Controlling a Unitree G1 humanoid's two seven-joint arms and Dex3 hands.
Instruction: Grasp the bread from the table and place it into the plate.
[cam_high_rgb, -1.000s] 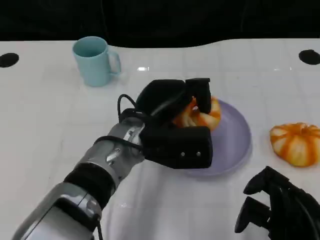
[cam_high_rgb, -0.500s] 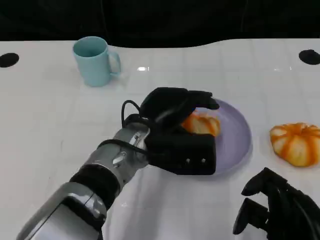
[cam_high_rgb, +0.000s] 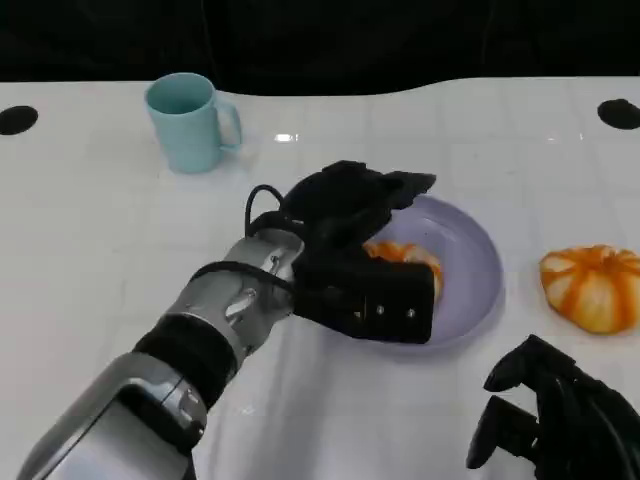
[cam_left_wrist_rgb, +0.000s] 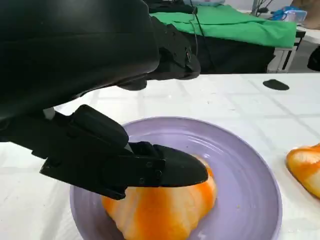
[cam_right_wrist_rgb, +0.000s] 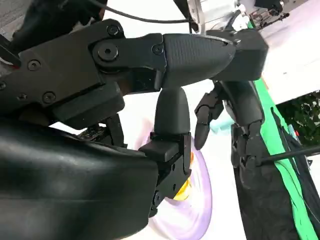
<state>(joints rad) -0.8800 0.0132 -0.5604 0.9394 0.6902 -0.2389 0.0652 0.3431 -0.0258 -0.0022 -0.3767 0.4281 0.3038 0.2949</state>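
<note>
We see the left hand (cam_high_rgb: 355, 235) over the near-left part of the lavender plate (cam_high_rgb: 478, 270), and since half a second ago its upper fingers (cam_high_rgb: 405, 187) have lifted and spread away from the orange-and-white striped bread (cam_high_rgb: 410, 258), which a second ago was gripped and raised. The bread now lies on the plate, toward its left side. In the left wrist view one black finger (cam_left_wrist_rgb: 165, 170) still lies across the top of the bread (cam_left_wrist_rgb: 165, 210), seemingly touching it, while the other fingers are opened above the purple plate (cam_left_wrist_rgb: 250, 165); whether any real grip remains we cannot tell for sure, though the hand looks loosened. Much of the bread is hidden behind the hand's blocky lower part in the head view. The right hand (cam_high_rgb: 555, 420) rests at the lower right, cut off by the picture's edge, its fingers curled and holding nothing. A second striped bread (cam_high_rgb: 592, 287) sits on the white table (cam_high_rgb: 90, 250) to the right of the plate, apart from it. A light blue mug (cam_high_rgb: 190, 120) stands at the far left.
</note>
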